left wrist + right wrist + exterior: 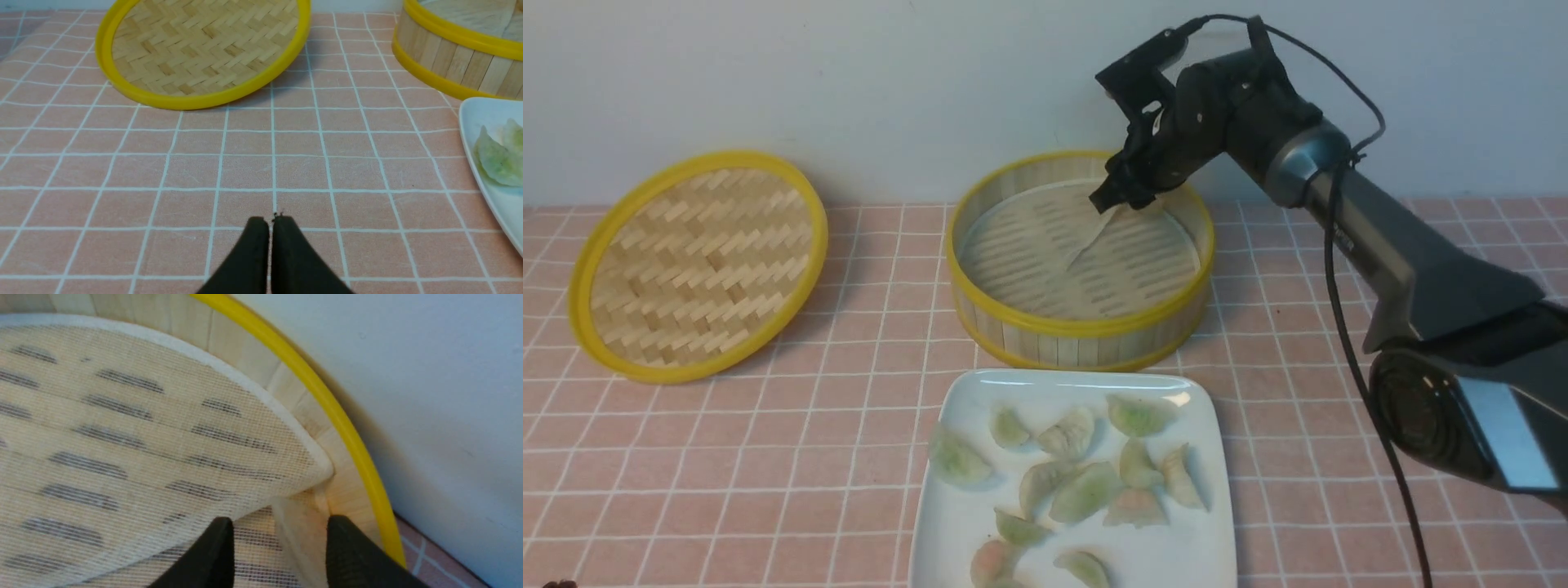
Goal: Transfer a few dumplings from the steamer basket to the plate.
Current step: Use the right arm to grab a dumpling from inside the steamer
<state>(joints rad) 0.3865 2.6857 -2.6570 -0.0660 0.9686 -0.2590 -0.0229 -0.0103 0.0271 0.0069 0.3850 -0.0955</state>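
Observation:
The steamer basket (1078, 331) stands at the back middle. I see only its pale liner (1045, 253) inside, no dumplings. Several dumplings (1086, 490), pale green and pinkish, lie on the white plate (980, 523) in front of it. My right gripper (1112, 204) is open, low over the basket's far right side. In the right wrist view its fingers (280, 522) straddle a raised fold of liner (143, 437) beside the yellow rim (327, 404). My left gripper (269, 220) is shut and empty over bare tablecloth, left of the plate (478, 118) and a dumpling (496, 161).
The flat woven lid (698, 265) leans at the back left, also in the left wrist view (200, 45). The basket's wall (449, 61) shows there too. A pale wall stands close behind the basket. The table has a pink checked cloth.

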